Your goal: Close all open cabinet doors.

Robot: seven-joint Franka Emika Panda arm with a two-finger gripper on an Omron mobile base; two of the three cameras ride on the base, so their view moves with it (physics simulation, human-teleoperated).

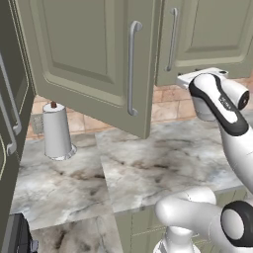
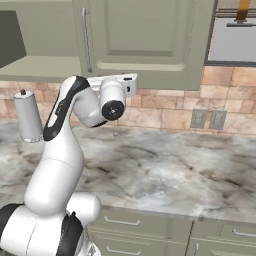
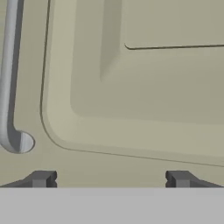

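One sage cabinet door (image 1: 84, 59) stands swung out over the counter at the left, its silver bar handle (image 1: 131, 69) near its free edge. The door to its right (image 1: 212, 34) lies flush with the cabinet front, and it also appears in the right base view (image 2: 145, 35). My gripper (image 3: 111, 180) is open, its two fingertips (image 3: 41, 179) wide apart with nothing between them. It points at this flush door's lower corner (image 3: 131, 109), close to the foot of its handle (image 3: 19, 142). The hand (image 1: 200, 79) sits in front of that door's lower edge (image 2: 122, 82).
A paper towel roll (image 1: 57, 131) stands on the marble counter (image 1: 163, 163) under the swung-out door. A dark tall cabinet (image 1: 10, 123) edges the left. Wall outlets (image 2: 207, 120) and a window (image 2: 232, 42) are at the right. Drawer fronts (image 2: 125, 222) run below the counter.
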